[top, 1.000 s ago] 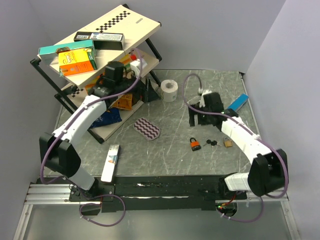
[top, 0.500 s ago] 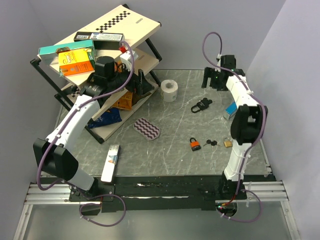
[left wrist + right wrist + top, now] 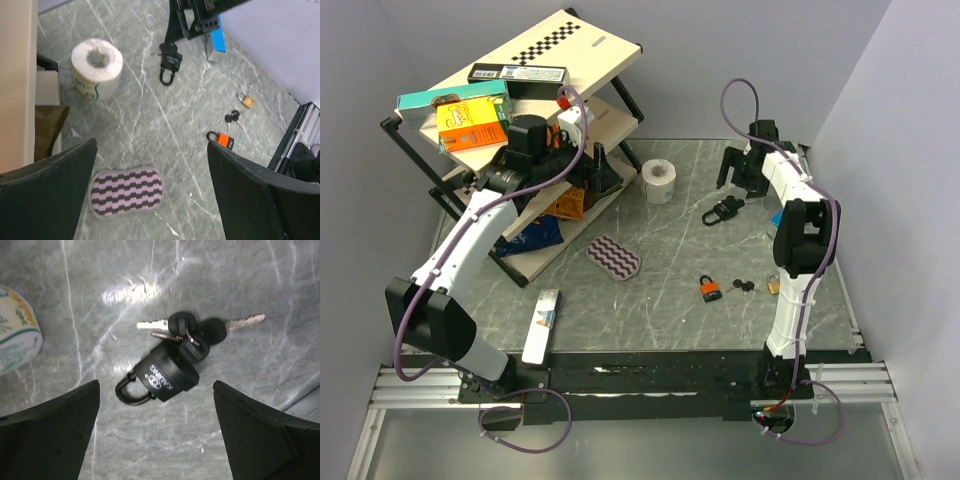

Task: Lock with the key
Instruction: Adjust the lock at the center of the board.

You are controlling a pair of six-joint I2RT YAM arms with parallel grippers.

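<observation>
A black padlock (image 3: 167, 376) lies flat on the marble table (image 3: 660, 300). Both legs of its shackle meet the body, and a bunch of black-headed keys (image 3: 195, 332) sits at its base. It also shows in the top view (image 3: 723, 211) and in the left wrist view (image 3: 170, 62). My right gripper (image 3: 157, 440) is open and empty just above it, seen at the back right in the top view (image 3: 738, 172). My left gripper (image 3: 152, 195) is open and empty, high beside the shelf (image 3: 598, 172).
An orange padlock (image 3: 710, 288), loose keys (image 3: 744, 287) and a brass padlock (image 3: 775, 285) lie near the front right. A toilet roll (image 3: 660, 180), a striped sponge (image 3: 615, 257), a blue box (image 3: 782, 218), a white box (image 3: 542, 325) and a loaded rack (image 3: 510, 110) stand around.
My right arm has swung from the table's middle to the back right, uncovering the black padlock, then drew slightly back toward it. My left gripper shifted a little along the shelf.
</observation>
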